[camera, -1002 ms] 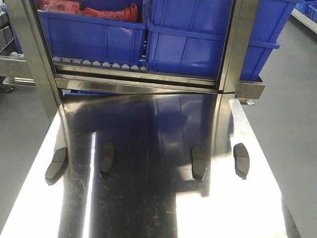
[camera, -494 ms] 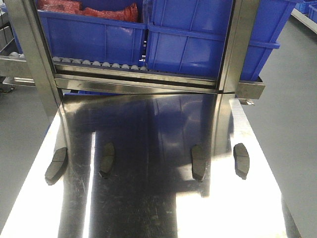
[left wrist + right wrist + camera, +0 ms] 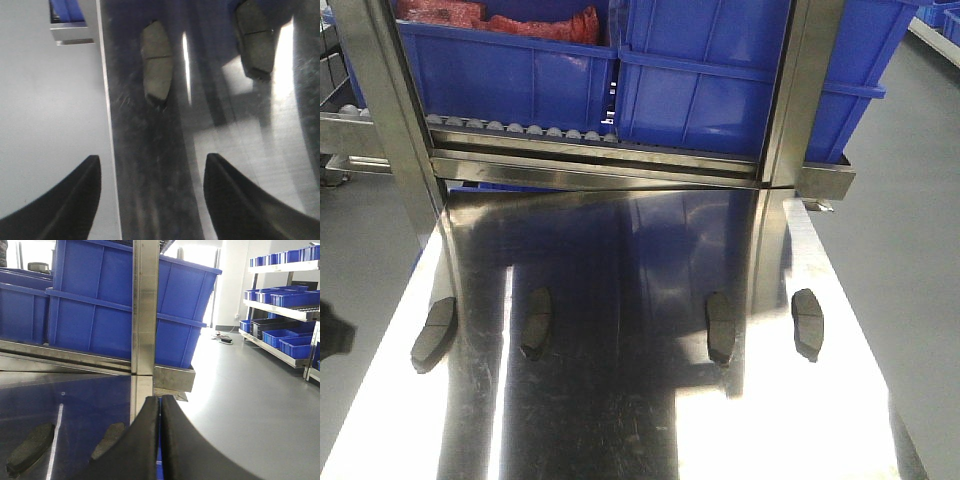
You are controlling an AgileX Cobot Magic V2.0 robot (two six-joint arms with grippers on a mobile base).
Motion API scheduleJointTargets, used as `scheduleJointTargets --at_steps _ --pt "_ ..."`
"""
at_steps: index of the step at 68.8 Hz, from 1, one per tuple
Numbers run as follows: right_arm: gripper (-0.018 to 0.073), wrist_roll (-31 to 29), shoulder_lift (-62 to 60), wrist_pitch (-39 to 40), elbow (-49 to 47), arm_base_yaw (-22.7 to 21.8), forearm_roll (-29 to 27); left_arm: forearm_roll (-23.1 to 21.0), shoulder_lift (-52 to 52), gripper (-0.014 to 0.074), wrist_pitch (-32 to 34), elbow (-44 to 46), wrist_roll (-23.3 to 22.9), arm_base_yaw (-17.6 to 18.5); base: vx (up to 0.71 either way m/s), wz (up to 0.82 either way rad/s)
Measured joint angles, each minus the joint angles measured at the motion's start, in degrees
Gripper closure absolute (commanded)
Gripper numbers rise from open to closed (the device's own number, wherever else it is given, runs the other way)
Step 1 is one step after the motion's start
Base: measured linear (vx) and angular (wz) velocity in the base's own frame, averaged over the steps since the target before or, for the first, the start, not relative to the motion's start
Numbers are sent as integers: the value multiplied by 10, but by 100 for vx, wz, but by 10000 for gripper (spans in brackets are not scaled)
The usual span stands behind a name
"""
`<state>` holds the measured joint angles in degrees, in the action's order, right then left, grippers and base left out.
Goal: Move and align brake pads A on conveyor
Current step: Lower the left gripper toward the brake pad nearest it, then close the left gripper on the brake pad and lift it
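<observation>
Several dark-grey brake pads lie in a row on the shiny steel conveyor [image 3: 620, 420]: the leftmost pad [image 3: 433, 334], its neighbour [image 3: 535, 322], a third pad [image 3: 720, 327] and the rightmost pad [image 3: 807, 323]. My left gripper [image 3: 152, 160] is open and empty above the conveyor's left edge, short of the leftmost pad [image 3: 158, 65]; the neighbour pad [image 3: 255, 42] shows further right. My right gripper [image 3: 159, 399] is shut on nothing, raised near the conveyor's right edge, with two pads [image 3: 30, 442] [image 3: 107, 440] to its left.
Blue bins [image 3: 510, 70] [image 3: 720, 80] sit on a roller rack behind the conveyor, between steel posts [image 3: 390, 120] [image 3: 798, 90]. Grey floor [image 3: 910, 250] lies on both sides. Shelves with blue bins [image 3: 285, 295] stand far right. A dark bit of my left arm [image 3: 332, 335] shows at the left edge.
A dark bit of my left arm has come into the front view at the left edge, beside the leftmost pad. The pads have not moved.
</observation>
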<state>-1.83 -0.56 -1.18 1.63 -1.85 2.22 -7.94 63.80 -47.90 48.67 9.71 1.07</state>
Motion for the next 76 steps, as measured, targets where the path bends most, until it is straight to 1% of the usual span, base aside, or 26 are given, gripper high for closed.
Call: scheduleJointTargets --at_steps 16,23,28,33,52,69,76 --pt "571 0 0 0 0 0 0 5 164 153 1 97 0 45 0 0" --pt "571 0 0 0 0 0 0 21 233 153 1 132 -20 56 0 0" --pt "571 0 0 0 0 0 0 36 273 153 7 155 -41 57 0 0" --pt "571 0 0 0 0 0 0 45 311 153 15 173 -52 57 0 0" --pt "571 0 0 0 0 0 0 50 406 153 20 221 -56 57 0 0" --pt "571 0 0 0 0 0 0 50 451 153 20 254 -56 57 0 0" --pt "571 0 0 0 0 0 0 51 470 153 9 267 -56 57 0 0"
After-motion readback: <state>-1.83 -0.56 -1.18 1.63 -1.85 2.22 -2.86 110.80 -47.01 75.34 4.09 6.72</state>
